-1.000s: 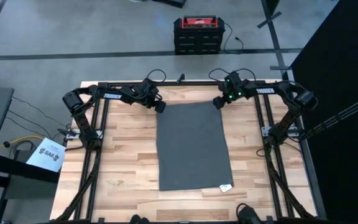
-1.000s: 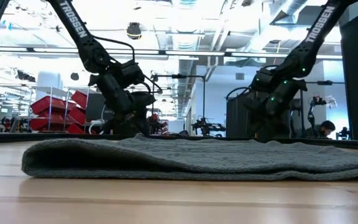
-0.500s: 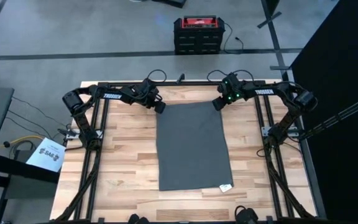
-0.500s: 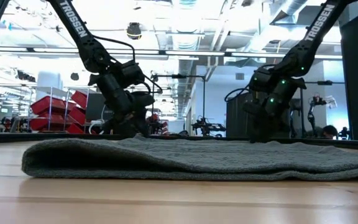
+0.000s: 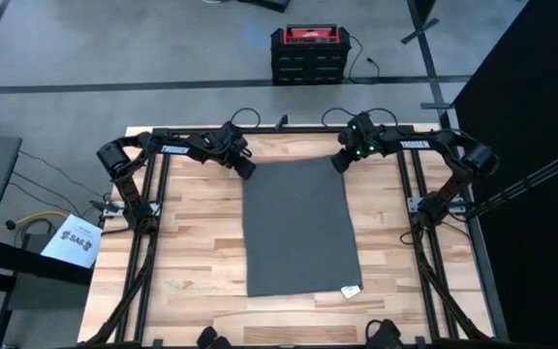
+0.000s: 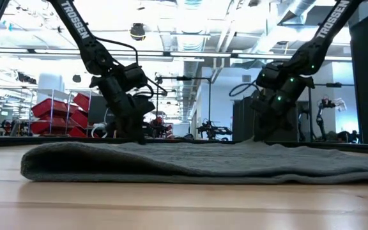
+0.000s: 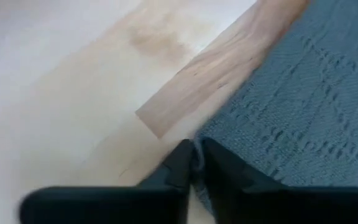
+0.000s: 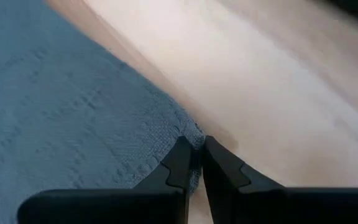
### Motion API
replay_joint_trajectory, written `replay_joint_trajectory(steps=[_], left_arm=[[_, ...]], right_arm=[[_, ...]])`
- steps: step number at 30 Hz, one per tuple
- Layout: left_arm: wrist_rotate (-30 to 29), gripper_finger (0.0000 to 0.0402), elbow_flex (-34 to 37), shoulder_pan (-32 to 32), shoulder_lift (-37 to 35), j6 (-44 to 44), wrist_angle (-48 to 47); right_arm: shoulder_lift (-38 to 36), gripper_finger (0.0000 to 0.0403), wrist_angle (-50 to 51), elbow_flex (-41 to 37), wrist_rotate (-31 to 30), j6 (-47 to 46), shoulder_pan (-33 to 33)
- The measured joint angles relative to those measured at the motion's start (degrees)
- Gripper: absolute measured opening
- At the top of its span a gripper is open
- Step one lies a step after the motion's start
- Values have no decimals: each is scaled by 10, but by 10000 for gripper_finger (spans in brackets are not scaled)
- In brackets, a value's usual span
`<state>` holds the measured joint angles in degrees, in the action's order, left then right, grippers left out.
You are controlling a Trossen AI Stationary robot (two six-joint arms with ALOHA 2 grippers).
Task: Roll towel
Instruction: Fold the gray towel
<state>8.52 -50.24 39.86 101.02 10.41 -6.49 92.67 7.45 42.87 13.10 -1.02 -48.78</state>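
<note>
A plain dark grey soft cloth towel (image 5: 300, 225) lies flat in the middle of the pale wooden plank table (image 5: 192, 252), long side running from the far edge toward the near one, with a small white tag (image 5: 352, 290) at its near corner on the right arm's side. It is not yet rolled.

The left gripper (image 5: 246, 168) sits at the towel's far corner on its own side. In its wrist view the two dark fingers (image 7: 180, 167) are pinched nearly together with the towel's corner edge caught between them. The right gripper (image 5: 339, 162) sits at the other far corner, its fingers (image 8: 178, 163) likewise nearly closed on the cloth's corner.

Both black arms reach inward from the table's far corners, wrists bent down so the grippers meet the towel at table level; the level view shows the right-hand corner raised slightly off the wood.

To do this step well, both corners probably need to lift together by the same amount and travel evenly toward the tag end, keeping the far edge straight so the first fold lies square and the roll does not skew.
</note>
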Motion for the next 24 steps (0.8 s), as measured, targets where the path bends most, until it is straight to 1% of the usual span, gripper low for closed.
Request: replay_joint_trajectory(steps=[5,10,14,17,21,24], left_arm=[[-8,3,0,10,-5,-19,2],[-8,2,0,17,-5,-39,7],[-8,2,0,25,-20,-52,6],[-7,2,0,32,-48,-61,2],[-7,2,-1,36,-104,-86,-16],[-30,2,-1,42,-149,-106,-49]], right_arm=[[-13,20,-5,0,-2,17,9],[-14,20,-25,0,-2,26,17],[-14,20,-40,0,-3,28,18],[-15,20,-47,0,-3,38,18],[-15,20,-67,1,-3,51,18],[-15,20,-101,1,-3,54,18]])
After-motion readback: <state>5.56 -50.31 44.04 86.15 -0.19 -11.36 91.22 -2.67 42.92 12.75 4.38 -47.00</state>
